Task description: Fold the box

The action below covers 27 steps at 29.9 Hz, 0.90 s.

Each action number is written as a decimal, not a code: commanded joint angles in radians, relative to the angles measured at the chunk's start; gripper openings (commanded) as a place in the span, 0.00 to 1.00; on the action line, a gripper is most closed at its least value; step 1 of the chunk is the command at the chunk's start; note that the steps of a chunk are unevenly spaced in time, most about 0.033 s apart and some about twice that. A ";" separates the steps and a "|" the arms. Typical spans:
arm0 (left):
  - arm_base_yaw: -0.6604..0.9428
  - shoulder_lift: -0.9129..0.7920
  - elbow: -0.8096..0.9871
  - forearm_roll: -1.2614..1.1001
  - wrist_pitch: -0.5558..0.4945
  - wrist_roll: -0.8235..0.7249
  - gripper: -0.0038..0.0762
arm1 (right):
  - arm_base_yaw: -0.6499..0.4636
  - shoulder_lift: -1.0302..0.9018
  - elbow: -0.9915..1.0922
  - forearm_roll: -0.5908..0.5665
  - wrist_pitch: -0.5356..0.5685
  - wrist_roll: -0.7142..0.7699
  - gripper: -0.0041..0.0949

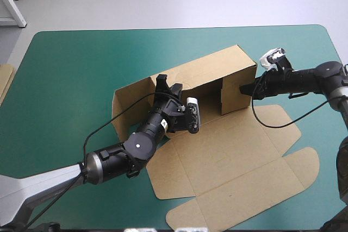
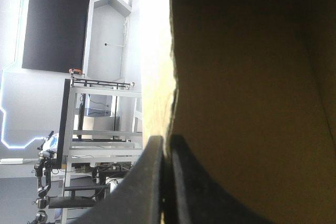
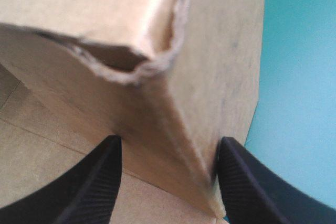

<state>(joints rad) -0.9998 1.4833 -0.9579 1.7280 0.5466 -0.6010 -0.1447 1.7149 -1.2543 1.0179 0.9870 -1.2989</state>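
**Pinching one wall, straddling another: the half-raised box could spring flat**

At the table's [image 1: 70, 47] left edge a strip of spare board [image 1: 4, 80] lies well apart from the work. The teal-green cover [image 1: 60, 96] between it and the box [image 1: 228, 150] is bare, free room for the left arm. The box sits about mid-table, far walls raised, lid and flaps flat toward the near edge.

The left hand [image 1: 163, 86] is clamped all but closed on the top edge of the long raised wall, the sheet running up between its black fingers [image 2: 149, 182]. That bite looks narrow to me. A hard pull or twist could crease the board or let it slip out, dropping the wall.

Farther right, the end wall's corner looks frayed. The right hand [image 1: 246, 88] is open, its fingers [image 3: 100, 182] wide apart to either side of that corner, gripping nothing. With nothing clamped there, the end wall could swing outward if the box shifts, and a push on the frayed corner may crush it rather than fold it.

Beyond the right hand the cover is bare to the table's right edge. The near flap, though, comes close to the near edge, leaving little room to drag the box toward the robot.
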 commanded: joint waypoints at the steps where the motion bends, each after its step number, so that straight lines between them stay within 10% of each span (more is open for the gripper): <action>1: -0.007 -0.029 -0.026 0.091 -0.011 -0.018 0.04 | 0.003 -0.048 -0.025 0.118 0.002 -0.042 0.55; 11: -0.007 -0.029 -0.026 0.091 -0.022 -0.018 0.04 | 0.003 -0.048 -0.025 0.171 -0.081 -0.105 0.54; 22: -0.007 -0.029 -0.026 0.091 -0.024 -0.018 0.04 | 0.062 -0.041 -0.025 0.141 -0.079 -0.102 0.02; 27: -0.007 -0.029 -0.026 0.091 -0.026 -0.018 0.04 | 0.098 -0.037 -0.025 0.139 -0.126 -0.097 0.03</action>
<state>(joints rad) -0.9998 1.4833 -0.9579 1.7263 0.5415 -0.6010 -0.0758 1.7149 -1.2586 1.1059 0.7937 -1.3984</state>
